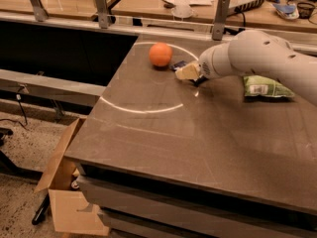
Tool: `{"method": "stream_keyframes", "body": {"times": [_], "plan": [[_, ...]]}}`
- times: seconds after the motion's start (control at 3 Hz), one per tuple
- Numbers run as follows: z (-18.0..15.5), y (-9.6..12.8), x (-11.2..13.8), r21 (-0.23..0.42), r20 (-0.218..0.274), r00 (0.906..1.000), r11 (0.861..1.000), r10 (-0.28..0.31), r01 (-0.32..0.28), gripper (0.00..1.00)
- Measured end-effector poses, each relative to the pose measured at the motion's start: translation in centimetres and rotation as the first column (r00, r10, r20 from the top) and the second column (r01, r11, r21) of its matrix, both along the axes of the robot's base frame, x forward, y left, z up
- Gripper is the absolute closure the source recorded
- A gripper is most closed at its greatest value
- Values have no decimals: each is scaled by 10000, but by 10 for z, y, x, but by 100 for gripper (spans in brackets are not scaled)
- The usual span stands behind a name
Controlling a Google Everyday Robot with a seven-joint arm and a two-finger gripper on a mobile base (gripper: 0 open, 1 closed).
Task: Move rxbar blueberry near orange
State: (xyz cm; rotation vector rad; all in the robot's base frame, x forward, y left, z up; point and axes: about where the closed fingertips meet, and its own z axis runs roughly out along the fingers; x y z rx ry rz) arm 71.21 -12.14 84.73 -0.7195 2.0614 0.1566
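Bench: a broad, dark grey-brown, flat-topped bench fills the middle and right of the frame. A thin white ring is drawn on its upper-left part.
Arm: a thick, smooth white robot arm comes in from the right edge and reaches left across the upper part of the bench.
Box: an open brown cardboard box stands on the floor at the lower left, just beside the bench's near corner.
Bag: a crumpled green chip bag with a white label lies on the bench at the right, just below the arm.
Orange: a round, smooth, bright orange fruit sits on the bench at upper centre, inside the white ring.
Pincer: the pale cream pincer at the arm's left tip is low over the bench, right of the orange and against the snack bar. I cannot tell whether it is wide, narrow or gripping.
Bar: the rxbar blueberry, a small flat bar in a dark navy wrapper, is partly hidden by the pincer. It lies just right of the orange, near it but apart.
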Motion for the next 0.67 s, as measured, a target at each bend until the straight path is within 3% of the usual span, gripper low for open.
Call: {"method": "stream_keyframes", "body": {"times": [0.33, 0.67], "plan": [[2, -5, -4, 253, 48, 9998, 9995, -208, 207, 0], [25, -33, -17, 644, 532, 9977, 9972, -415, 381, 0]]}}
